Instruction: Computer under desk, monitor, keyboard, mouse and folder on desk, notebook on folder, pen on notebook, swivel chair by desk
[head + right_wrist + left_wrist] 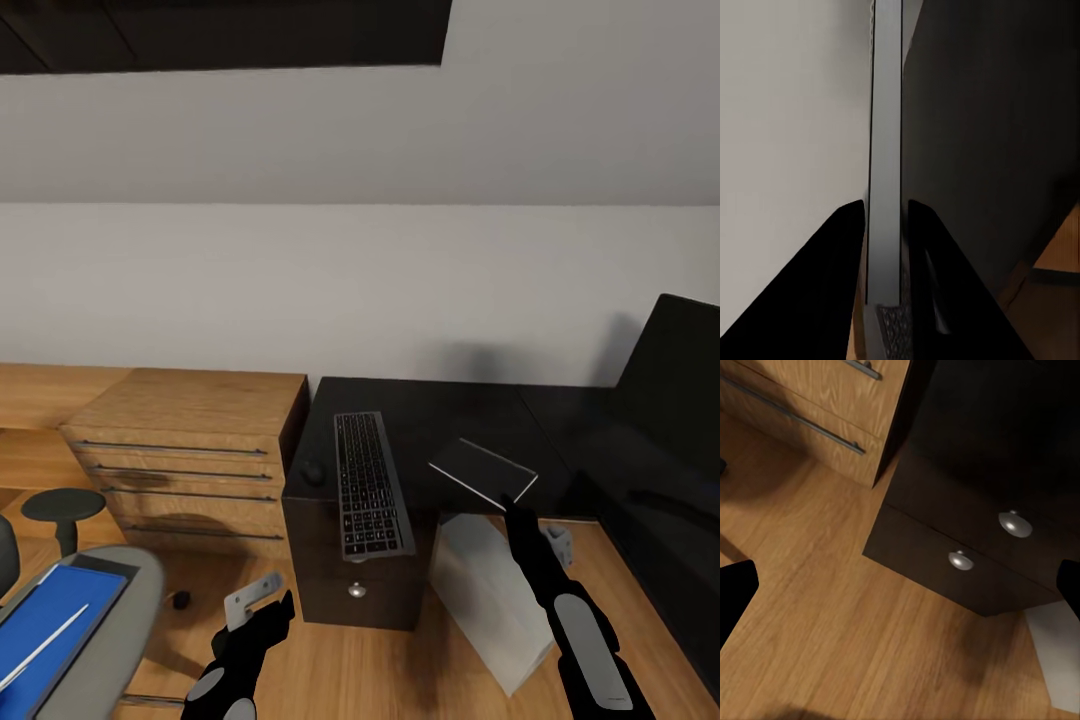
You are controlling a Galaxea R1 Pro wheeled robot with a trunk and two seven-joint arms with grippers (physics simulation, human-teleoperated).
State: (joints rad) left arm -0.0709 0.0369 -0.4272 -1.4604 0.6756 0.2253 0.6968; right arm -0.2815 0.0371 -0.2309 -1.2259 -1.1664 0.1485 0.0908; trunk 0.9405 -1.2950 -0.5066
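Observation:
My right gripper (512, 505) is shut on the edge of the thin greyish notebook (483, 470), held tilted just above the black desk (440, 410). The right wrist view shows the notebook (886, 112) edge-on between the fingers. On the desk's left end lie the keyboard (370, 485) and, to its left, the small dark mouse (313, 472). The monitor (675, 400) stands at the right. The light-grey computer (490, 590) sits on the floor under the desk. At lower left, the swivel chair (130, 600) carries the blue folder (55, 620) with the white pen (45, 647) on it. My left gripper (270, 605) hangs open, low before the desk's drawers (945, 510).
A light wooden chest (190, 450) with bar handles stands against the desk's left side. The swivel chair's dark rounded armrest (62, 505) is in front of it. The drawer unit has round silver knobs (1015, 523). Wooden floor (832, 622) lies between chair and desk.

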